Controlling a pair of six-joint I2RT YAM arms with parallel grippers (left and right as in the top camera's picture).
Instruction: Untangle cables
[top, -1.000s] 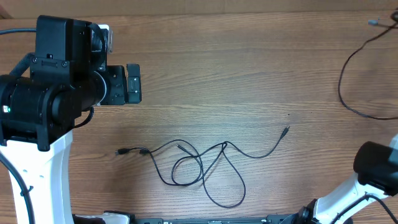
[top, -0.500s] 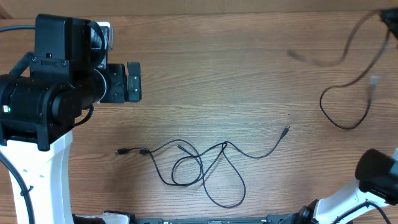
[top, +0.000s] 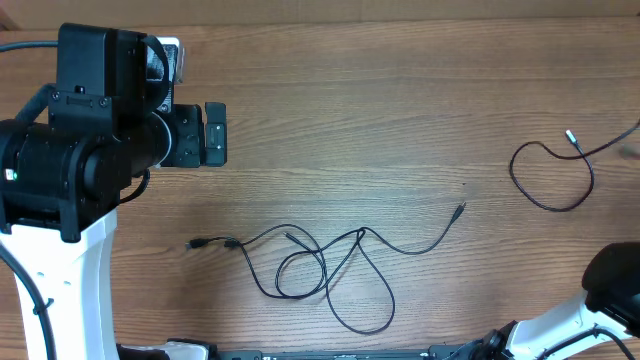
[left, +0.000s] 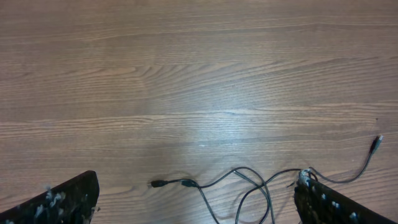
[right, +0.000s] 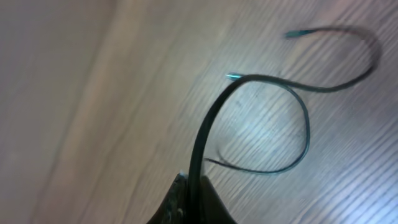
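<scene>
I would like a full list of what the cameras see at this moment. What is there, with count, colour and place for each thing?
table: one, brown wood, under everything.
tangled cables: number unclear, black, bottom middle of the overhead view.
separate cable: one, black with a pale tip, looped at the right side, running off the right edge.
left arm: one, black and white, left side.
left gripper: one, black, open, holding nothing.
right arm: one, black and white, lower right corner.
right gripper: one, dark, shut on the separate cable.
</scene>
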